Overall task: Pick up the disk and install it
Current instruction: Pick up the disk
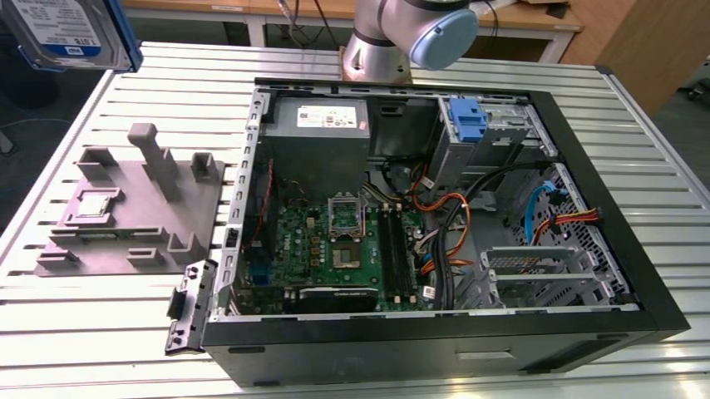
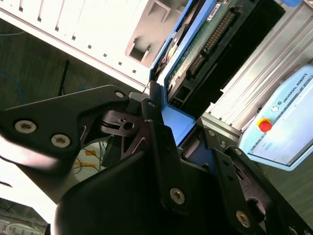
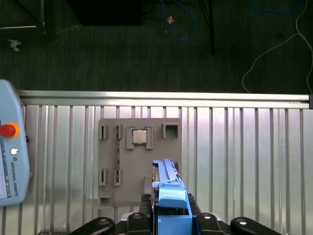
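Note:
The disk [image 1: 65, 32], silver-grey with a white and blue label in a blue carrier, hangs high over the table's far corner on the exterior view's left. In the second wrist view its green circuit-board underside [image 2: 205, 44] faces the camera, and my gripper [image 2: 183, 134] is shut on the blue carrier. In the first wrist view the disk [image 3: 168, 191] stands edge-on between my black fingers [image 3: 142, 218], above the grey fixture [image 3: 139, 161].
An open computer case [image 1: 621, 274] lies on the slatted metal table [image 1: 89, 349], with a power supply [image 1: 319, 116], a motherboard [image 1: 332, 241], a blue-fronted drive bay [image 1: 471, 125] and a metal cage [image 1: 533, 274]. A teach pendant [image 3: 10, 156] lies near the fixture [image 1: 133, 208].

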Robot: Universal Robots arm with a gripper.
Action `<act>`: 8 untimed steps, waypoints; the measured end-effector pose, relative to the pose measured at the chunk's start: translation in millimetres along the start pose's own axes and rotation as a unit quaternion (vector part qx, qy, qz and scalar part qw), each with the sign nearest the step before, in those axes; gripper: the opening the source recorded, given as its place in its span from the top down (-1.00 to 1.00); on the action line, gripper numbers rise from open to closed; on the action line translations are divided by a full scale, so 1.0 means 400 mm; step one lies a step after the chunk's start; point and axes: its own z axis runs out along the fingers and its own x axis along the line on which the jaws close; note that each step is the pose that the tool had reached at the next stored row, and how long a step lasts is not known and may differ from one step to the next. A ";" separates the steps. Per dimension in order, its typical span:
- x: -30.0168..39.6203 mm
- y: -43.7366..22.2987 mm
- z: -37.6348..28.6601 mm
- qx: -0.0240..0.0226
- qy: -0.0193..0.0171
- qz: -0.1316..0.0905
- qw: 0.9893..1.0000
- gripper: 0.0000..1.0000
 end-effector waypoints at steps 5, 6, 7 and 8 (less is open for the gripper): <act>0.000 -0.010 0.000 0.000 0.000 0.000 1.000 0.26; 0.000 -0.012 -0.001 0.000 0.000 0.000 1.000 0.26; 0.000 -0.014 -0.001 0.000 0.000 0.000 1.000 0.26; 0.000 -0.016 0.000 0.000 0.000 0.000 1.000 0.26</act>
